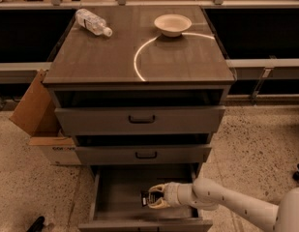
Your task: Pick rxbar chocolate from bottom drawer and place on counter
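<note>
Grey-floored bottom drawer [115, 192] stands pulled open, its front cut off below. Small black rxbar chocolate [145, 197] is held, partly hidden, by cream gripper [153, 198]. Bare floor shows between bar and drawer walls.

the cream-white gripper [156, 197] is inside the bottom drawer [120, 192], which has a plain grey floor, holding the black rxbar chocolate [146, 197] with white lettering. the tabletop [100, 57] is grey-brown wood grain with a bright curved arc. the bowl [172, 23] is white, the bottle [92, 21] is clear, and the ground [255, 144] is speckled beige.
</note>
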Controlling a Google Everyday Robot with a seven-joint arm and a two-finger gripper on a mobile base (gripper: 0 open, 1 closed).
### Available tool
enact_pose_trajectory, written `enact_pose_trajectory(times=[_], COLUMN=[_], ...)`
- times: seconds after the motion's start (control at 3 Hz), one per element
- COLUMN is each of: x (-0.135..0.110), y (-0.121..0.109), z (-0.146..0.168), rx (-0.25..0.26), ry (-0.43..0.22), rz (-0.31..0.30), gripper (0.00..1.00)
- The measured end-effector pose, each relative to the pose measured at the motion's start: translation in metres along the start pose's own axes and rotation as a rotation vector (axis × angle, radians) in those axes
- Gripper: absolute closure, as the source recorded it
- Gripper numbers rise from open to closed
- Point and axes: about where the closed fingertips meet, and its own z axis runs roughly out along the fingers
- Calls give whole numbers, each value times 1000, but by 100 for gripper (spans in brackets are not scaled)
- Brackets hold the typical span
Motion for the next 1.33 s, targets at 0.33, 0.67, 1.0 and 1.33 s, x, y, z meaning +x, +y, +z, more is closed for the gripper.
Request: enact_pose_trajectory(times=[0.33,0.67,1.0,1.33], x=[0,-19,-56,-99], y=[0,-3,-7,-9], z=[0,-32,-91,-149], rx=[0,33,95,155], ry=[0,-2,-4,19], rz=[0,-39,-112,-204], gripper=[100,100,100,100])
